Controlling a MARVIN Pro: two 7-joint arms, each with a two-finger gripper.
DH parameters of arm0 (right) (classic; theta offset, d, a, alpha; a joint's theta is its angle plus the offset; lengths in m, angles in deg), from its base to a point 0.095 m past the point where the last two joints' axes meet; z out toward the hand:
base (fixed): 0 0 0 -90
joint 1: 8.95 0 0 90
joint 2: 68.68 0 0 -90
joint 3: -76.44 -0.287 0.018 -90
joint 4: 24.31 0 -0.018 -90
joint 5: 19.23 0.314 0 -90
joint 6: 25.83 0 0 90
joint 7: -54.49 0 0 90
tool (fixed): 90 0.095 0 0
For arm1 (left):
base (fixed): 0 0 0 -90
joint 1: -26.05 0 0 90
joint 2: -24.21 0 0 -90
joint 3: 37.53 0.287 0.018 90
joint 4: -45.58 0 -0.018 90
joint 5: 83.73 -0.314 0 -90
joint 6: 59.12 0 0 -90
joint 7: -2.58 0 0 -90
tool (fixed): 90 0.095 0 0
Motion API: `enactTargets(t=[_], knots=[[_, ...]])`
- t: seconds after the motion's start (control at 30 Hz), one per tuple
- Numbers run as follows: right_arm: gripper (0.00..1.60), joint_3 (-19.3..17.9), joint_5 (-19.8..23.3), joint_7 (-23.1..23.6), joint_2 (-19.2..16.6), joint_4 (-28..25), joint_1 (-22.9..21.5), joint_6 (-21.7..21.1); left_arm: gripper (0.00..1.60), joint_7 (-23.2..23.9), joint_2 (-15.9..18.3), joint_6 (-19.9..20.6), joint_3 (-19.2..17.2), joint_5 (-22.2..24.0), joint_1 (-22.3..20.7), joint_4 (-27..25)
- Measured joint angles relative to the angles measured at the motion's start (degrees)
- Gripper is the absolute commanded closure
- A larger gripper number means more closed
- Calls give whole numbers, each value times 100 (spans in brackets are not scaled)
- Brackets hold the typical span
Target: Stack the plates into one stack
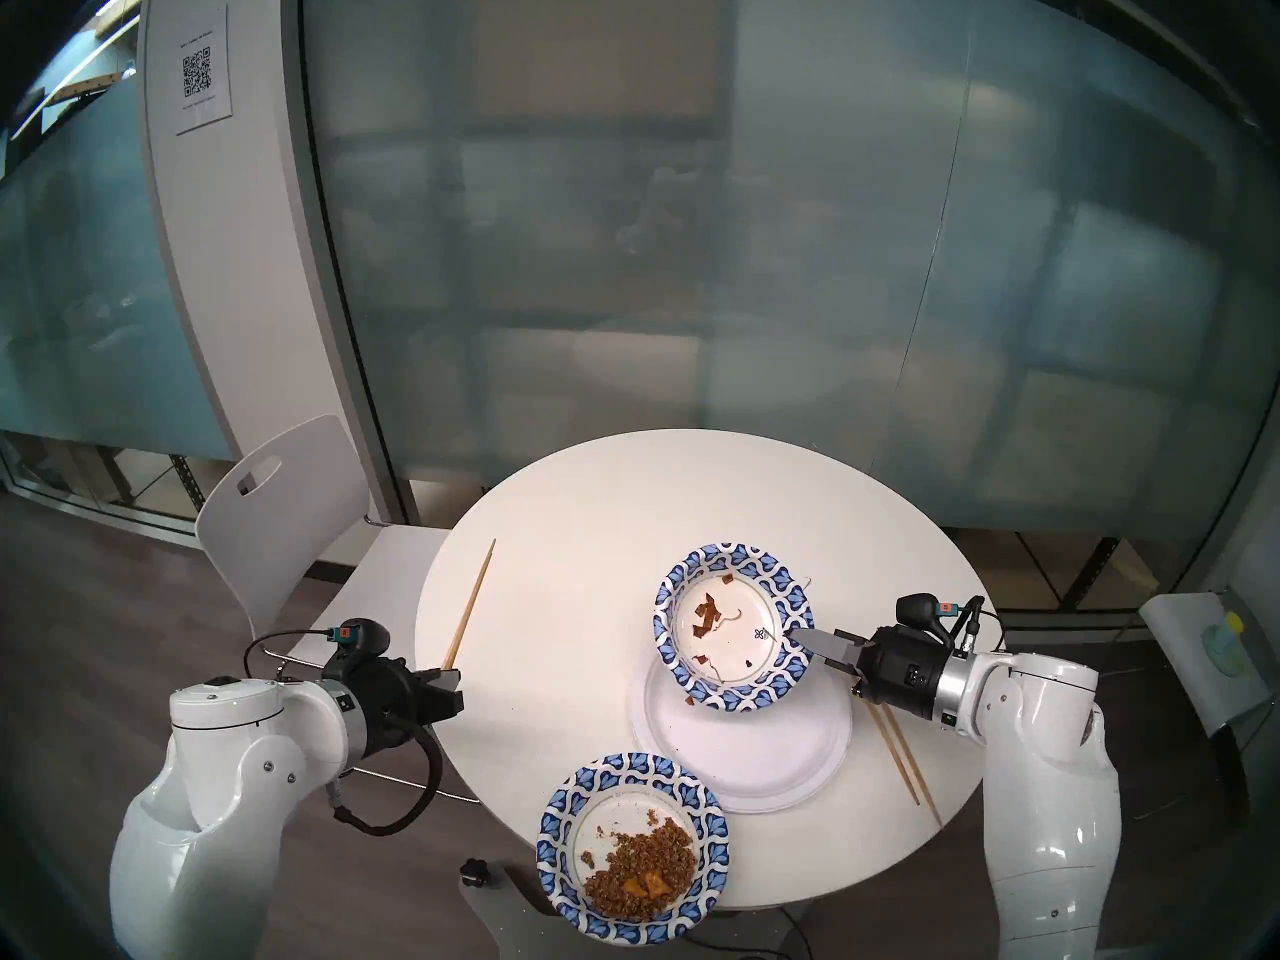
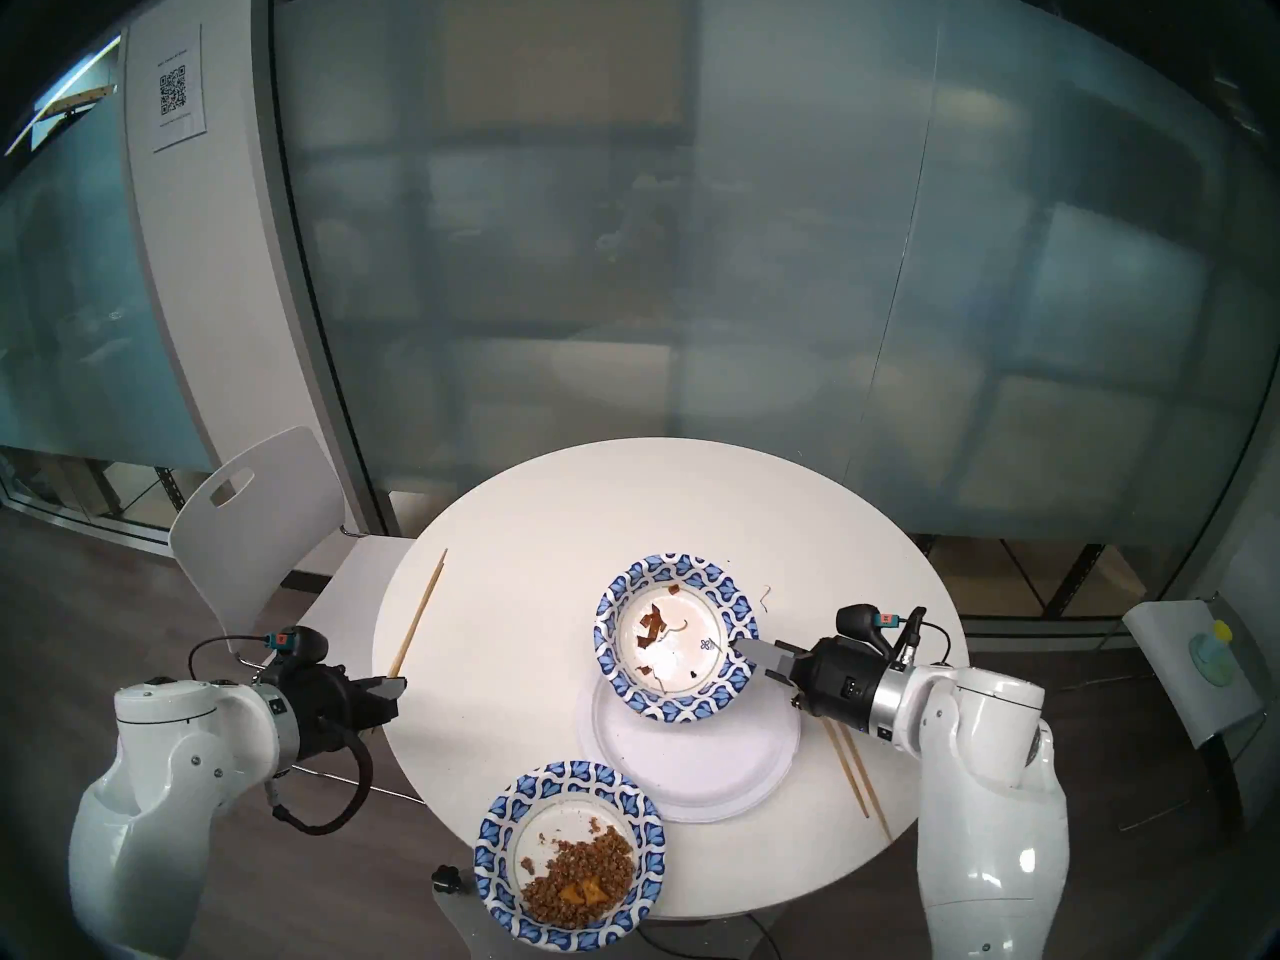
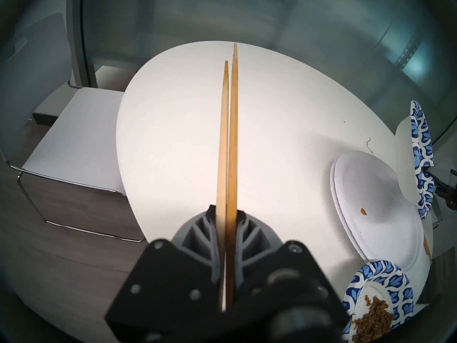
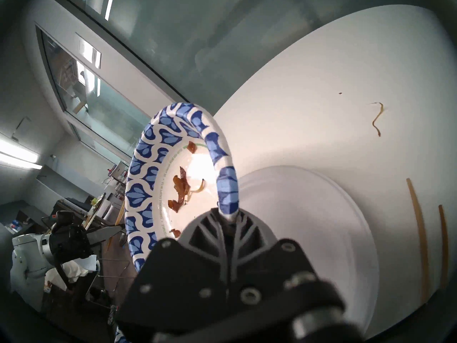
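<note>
Pinched by its near rim in the closed right gripper, a small round paper dish with a blue-and-white patterned rim, tilted and lifted over the far edge of two wide plain white paper plates lying nested on the round white tabletop. Inside that dish, only dark brown scraps and a thin curled strand on a glossy pale base. A second blue-patterned paper dish at the near table edge, overhanging it slightly, apart from the white plates, and holding a heap of crumbly brown grains with a few orange-yellow pieces. On the upper white plate, matte and shallow with a ridged border, one small orange crumb. Clamped between the ribbed grey fingers of the left gripper, a pair of thin tapered wooden chopsticks, pointing out over the bare left part of the table. A second pair of wooden chopsticks flat on the table just right of the white plates. A stray noodle-like strand on the tabletop beyond them.
</note>
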Motion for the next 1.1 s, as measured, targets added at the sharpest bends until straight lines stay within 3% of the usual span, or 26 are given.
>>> enactTargets(t=[0.53,1.1], knots=[[160,300,451,-394,-557,90,169,0,160,57,-10,-23,-75,20,37,0],[160,622,1252,-1009,-1203,250,209,0,160,135,-11,-53,-194,40,129,0]])
